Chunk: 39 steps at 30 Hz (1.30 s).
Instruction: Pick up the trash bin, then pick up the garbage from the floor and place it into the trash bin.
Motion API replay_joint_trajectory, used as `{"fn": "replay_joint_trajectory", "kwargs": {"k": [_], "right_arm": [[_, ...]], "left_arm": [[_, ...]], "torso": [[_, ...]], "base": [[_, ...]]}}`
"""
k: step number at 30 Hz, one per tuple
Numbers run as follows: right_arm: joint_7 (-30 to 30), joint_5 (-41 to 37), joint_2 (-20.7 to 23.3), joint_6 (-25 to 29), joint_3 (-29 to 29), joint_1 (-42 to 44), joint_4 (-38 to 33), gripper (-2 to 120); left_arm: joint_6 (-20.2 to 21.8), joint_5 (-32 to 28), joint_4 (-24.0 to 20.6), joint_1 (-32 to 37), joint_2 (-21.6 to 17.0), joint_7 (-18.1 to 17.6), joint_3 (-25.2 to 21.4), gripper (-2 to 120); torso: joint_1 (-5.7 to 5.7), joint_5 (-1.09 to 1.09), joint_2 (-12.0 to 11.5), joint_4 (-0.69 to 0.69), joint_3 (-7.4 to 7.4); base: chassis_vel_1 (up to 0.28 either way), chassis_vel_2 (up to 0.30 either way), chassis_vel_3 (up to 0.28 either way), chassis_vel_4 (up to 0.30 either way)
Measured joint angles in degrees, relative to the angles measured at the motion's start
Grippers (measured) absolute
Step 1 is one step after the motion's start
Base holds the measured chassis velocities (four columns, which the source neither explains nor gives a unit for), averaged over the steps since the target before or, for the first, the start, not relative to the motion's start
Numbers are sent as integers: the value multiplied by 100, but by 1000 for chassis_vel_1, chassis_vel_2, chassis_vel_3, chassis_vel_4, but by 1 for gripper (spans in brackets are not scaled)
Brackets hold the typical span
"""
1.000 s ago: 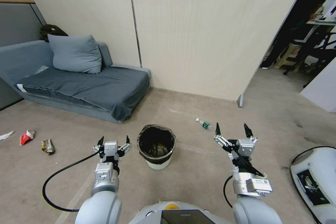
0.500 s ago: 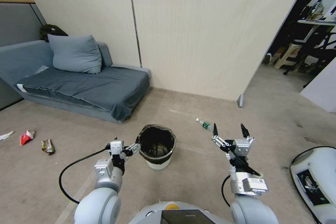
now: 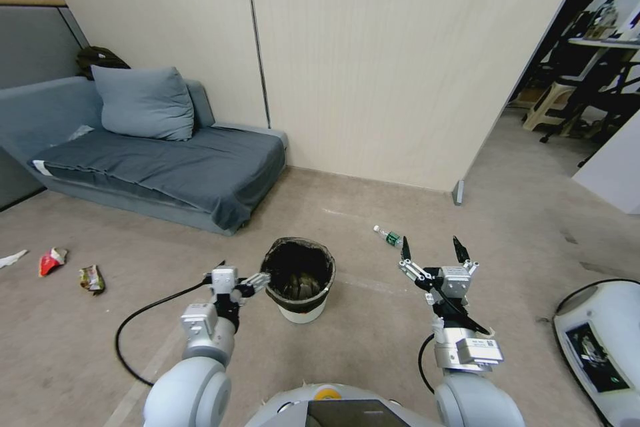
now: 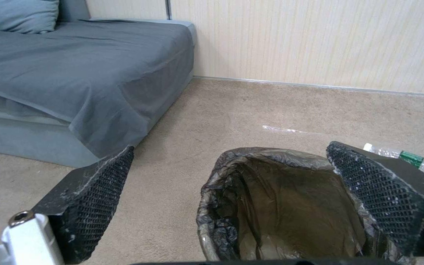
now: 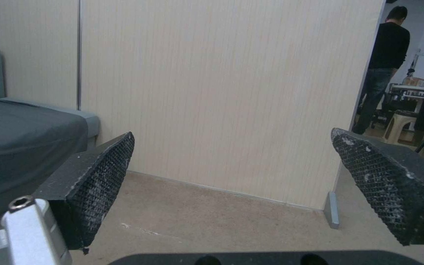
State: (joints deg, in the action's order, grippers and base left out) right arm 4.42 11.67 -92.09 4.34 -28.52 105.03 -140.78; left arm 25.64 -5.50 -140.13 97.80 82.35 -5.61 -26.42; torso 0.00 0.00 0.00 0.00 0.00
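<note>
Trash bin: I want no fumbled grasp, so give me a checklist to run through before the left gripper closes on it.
1. Left gripper open: ok.
2. Fingers straddling the trash bin rim: cannot tell; one sits over the rim, the other outside it.
3. Bin upright on the floor: ok.
4. Bag liner seated over the rim: ok.
5. Right gripper open, apart from the bin: ok.
6. Plastic bottle away from the bin: ok.
</note>
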Motion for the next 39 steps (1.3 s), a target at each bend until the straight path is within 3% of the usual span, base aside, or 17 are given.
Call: {"fn": "replay_joint_trajectory", "kwargs": {"k": [11, 39], "right_arm": [[-1, 63, -3, 0, 109, -37, 162, 100], [-4, 90, -5, 2, 150, -66, 292, 100]], "left_arm": [[-384, -941, 417, -302, -435, 299, -100, 100], [-467, -891, 1607, -831, -159, 159, -101, 100]], "torso": [[0, 0, 0, 0, 0], [0, 1, 0, 0, 0]], "base": [[0, 0, 0, 0], [0, 0, 0, 0]]}}
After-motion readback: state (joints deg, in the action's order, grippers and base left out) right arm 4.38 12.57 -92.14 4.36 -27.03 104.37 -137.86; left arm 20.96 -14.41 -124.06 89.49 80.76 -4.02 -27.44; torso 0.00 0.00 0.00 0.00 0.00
